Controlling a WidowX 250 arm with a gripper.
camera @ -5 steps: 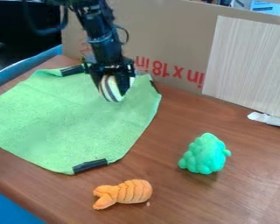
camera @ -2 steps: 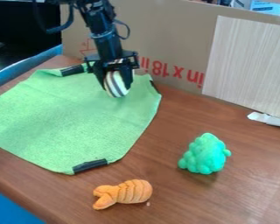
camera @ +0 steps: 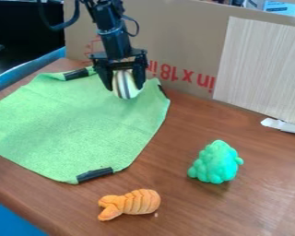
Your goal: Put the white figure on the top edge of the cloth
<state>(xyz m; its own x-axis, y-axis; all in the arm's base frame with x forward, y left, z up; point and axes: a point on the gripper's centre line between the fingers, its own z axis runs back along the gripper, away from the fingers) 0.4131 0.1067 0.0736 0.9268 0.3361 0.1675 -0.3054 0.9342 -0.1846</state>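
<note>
White figure [camera: 126, 85] clamped in the claw [camera: 124, 87] over the green cloth's [camera: 79, 122] far end

Two fingers grip the striped figure from both sides, its lower end poking out below them; whether it touches the cloth is hard to tell. Cardboard [camera: 165, 37] stands just behind the claw. Well apart from the claw, toward the viewer, a lumpy green toy [camera: 215, 163] and an orange one [camera: 131, 203] rest on the table [camera: 193, 207]
</note>
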